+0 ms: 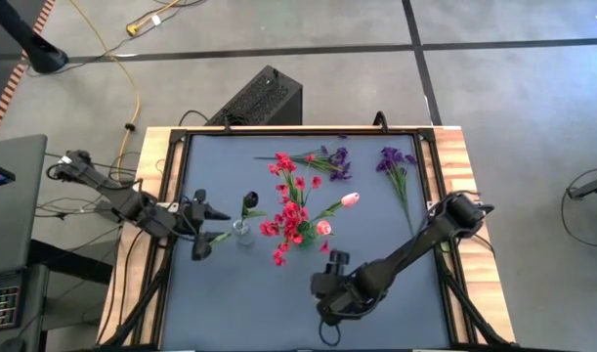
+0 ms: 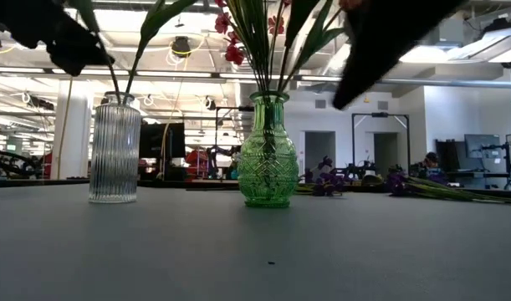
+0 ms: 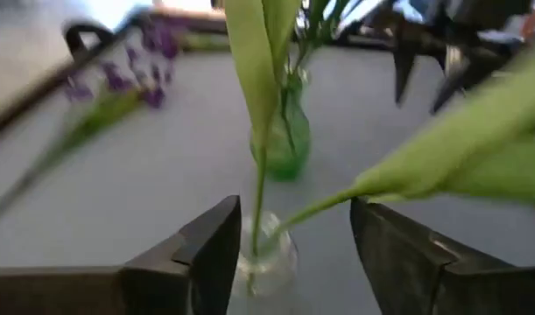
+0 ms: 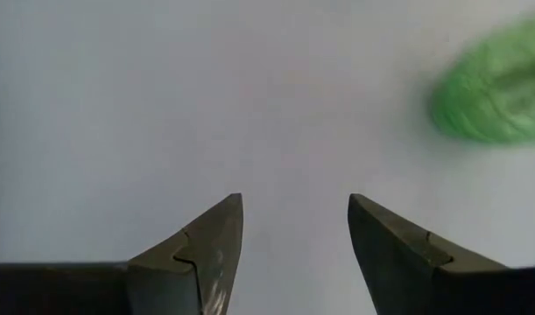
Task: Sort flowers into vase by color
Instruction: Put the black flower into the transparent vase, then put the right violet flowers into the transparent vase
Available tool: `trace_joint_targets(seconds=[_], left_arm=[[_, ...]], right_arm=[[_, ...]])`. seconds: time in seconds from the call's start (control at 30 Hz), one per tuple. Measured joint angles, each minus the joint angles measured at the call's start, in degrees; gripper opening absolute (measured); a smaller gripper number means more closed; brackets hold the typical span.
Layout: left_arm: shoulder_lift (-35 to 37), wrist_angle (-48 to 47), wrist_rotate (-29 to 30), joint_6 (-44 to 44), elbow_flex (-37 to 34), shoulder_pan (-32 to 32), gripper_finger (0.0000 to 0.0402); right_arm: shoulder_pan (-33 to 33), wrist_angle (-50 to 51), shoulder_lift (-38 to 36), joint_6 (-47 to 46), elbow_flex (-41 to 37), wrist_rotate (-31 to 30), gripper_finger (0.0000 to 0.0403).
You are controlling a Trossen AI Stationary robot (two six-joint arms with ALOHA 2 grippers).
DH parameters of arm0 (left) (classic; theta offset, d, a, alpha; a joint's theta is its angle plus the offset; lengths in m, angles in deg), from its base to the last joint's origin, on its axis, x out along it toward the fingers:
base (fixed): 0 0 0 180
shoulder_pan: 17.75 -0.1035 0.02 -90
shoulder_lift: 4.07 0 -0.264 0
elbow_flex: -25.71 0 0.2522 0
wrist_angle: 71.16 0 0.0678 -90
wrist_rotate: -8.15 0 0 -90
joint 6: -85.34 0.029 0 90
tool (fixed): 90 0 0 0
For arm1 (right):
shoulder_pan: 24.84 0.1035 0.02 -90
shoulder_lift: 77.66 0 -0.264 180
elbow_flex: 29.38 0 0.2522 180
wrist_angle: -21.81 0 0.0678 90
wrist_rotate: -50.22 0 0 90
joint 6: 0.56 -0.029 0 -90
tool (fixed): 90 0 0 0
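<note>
Two vases stand on the dark mat (image 1: 376, 293) of the table, and they are the things closest in the low view: one clear ribbed vase (image 2: 114, 149) and one green patterned vase (image 2: 268, 150), a little apart from each other. From the clear vase two dark tulips rise on thin green stems with long leaves. From the green vase a bunch of red blossom clusters (image 1: 286, 213) spreads out, and two pink-white tulips (image 1: 350, 199) come out of the same bunch; I cannot count the red stems exactly because they overlap. Toward the far edge of the mat lie two groups of purple blossom clusters (image 1: 396, 161), one near the middle together with one more red stem, and one near the right corner, well apart from the vases. Left gripper (image 1: 207, 228) hovers just beside the clear vase, its fingers apart on both sides of a tulip's stem and not pressing it, as the left wrist view shows. Right gripper (image 1: 329, 271) hangs over bare mat near the green vase, fingers spread wide, with nothing between them.
</note>
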Motion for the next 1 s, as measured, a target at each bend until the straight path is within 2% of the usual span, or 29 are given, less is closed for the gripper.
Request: trace_joint_targets(seconds=[0.23,0.43,0.53,0.63,0.77,1.0], left_arm=[[-0.09,-6.72,-10.21,-5.03,2.53,-3.19,0.0216],[-0.11,-12.78,-16.63,-9.87,6.08,-4.81,0.0216],[-0.11,-19.37,-18.08,-12.37,9.45,-5.28,0.0216],[-0.09,-25.10,-17.14,-13.18,13.32,-5.58,0.0216],[-0.45,-27.98,-13.66,-12.75,17.80,-5.66,0.0214],[-4.13,-36.57,-1.40,-11.00,23.87,-9.05,0.0213]], right_arm=[[0.26,14.81,-1.81,-8.22,0.00,-2.45,0.0234],[0.35,24.00,-2.92,-13.54,-0.02,-1.43,0.0234],[0.33,26.44,-3.51,-13.12,-0.37,1.46,0.0231],[0.32,26.17,-5.41,-11.81,-3.15,3.02,0.0217],[0.17,23.50,-10.95,-12.76,-10.43,2.99,0.0192],[-1.29,12.56,-25.00,-19.55,-26.92,0.69,0.0160]])
